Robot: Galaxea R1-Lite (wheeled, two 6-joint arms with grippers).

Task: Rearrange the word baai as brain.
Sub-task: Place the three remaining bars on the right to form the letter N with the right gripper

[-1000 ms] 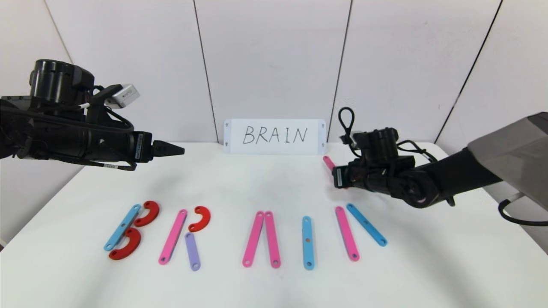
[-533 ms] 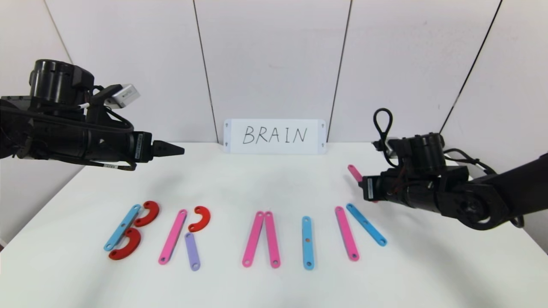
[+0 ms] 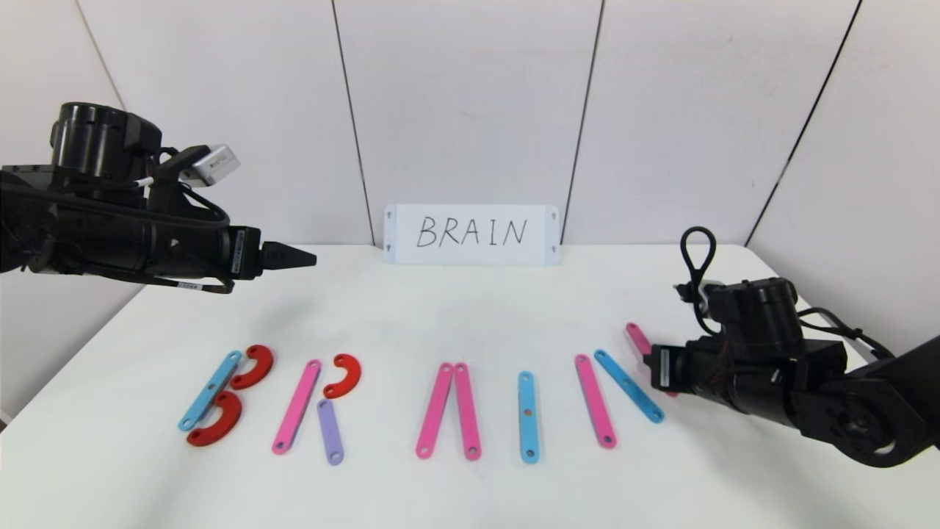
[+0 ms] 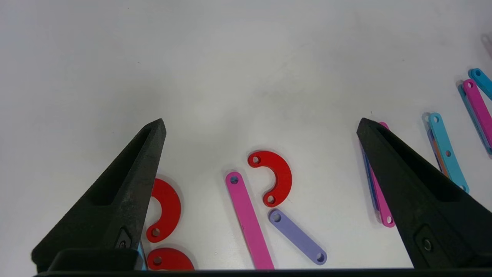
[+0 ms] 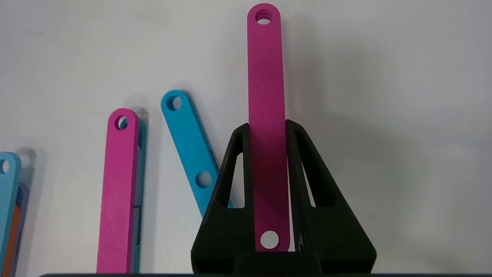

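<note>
Gripping a pink strip [image 5: 266, 127], right pincer [image 5: 267, 132] clamped tight.

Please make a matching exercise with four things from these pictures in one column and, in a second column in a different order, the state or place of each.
1. right pincer
2. left pincer
3. purple strip
4. white card

a. open, raised above the table's left side
b. stands at the table's far edge
c. shut on a pink strip
d. lies flat below a red arc

Pairs: 1-c, 2-a, 3-d, 4-b
</note>
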